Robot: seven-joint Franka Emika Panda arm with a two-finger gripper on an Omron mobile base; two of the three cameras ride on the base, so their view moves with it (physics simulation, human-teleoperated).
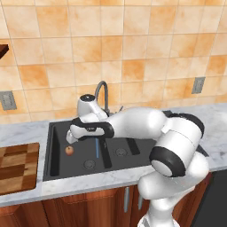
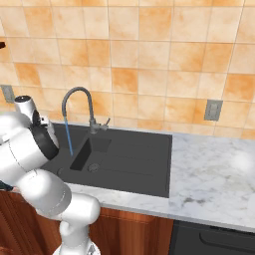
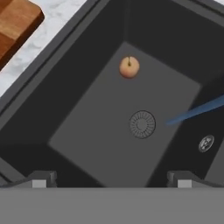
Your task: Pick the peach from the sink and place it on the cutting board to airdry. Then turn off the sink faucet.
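My gripper (image 1: 70,137) spread, empty, poised above sink (image 1: 52,153) left basin — lining up on peach (image 3: 129,67) near far-left corner; faucet (image 2: 79,107) running; cutting board (image 1: 17,166) waits on worktop's left edge.

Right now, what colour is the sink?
The sink is matte black, clearest in the hand view.

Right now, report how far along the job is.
Nothing is done yet. The peach sits on the floor of the sink, away from the drain, and the board has no fruit on it. The open claw hovers above the basin. Water runs from the faucet, so shutoff remains.
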